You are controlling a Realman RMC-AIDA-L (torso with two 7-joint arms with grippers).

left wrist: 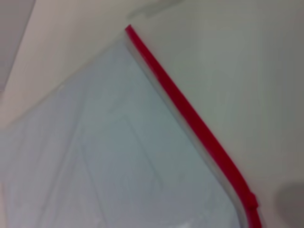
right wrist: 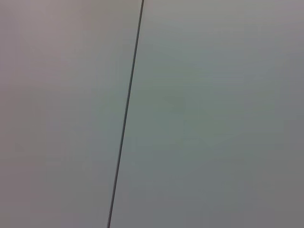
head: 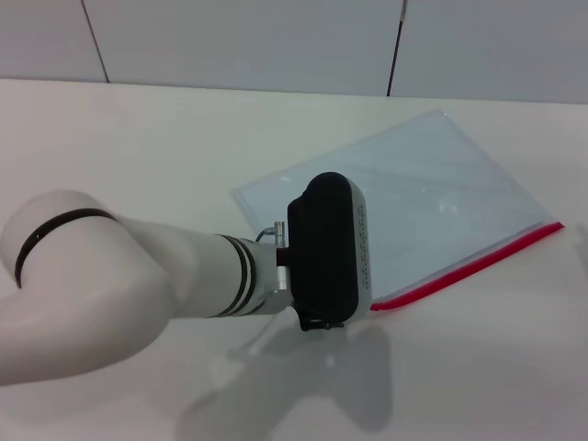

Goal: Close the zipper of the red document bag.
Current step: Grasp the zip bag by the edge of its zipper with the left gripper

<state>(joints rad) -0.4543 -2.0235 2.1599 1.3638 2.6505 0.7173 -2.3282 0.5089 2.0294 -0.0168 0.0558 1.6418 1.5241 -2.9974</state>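
The red document bag [head: 432, 197] lies flat on the white table, right of centre: a translucent pale blue pouch set at an angle. Its zipper [head: 469, 265] is a thin red strip along the near right edge. My left arm reaches in from the left, and the black body of the left gripper [head: 322, 253] hangs over the bag's near left corner, hiding that end of the strip. In the left wrist view the bag [left wrist: 95, 156] fills the lower left of the picture and the zipper [left wrist: 190, 116] runs slantwise, with a small red bump [left wrist: 251, 199] near one end. The right gripper is out of view.
The white table [head: 138, 156] spreads around the bag, with its far edge meeting a grey panelled wall [head: 276, 46]. The right wrist view shows only a wall panel with a dark seam [right wrist: 126, 114].
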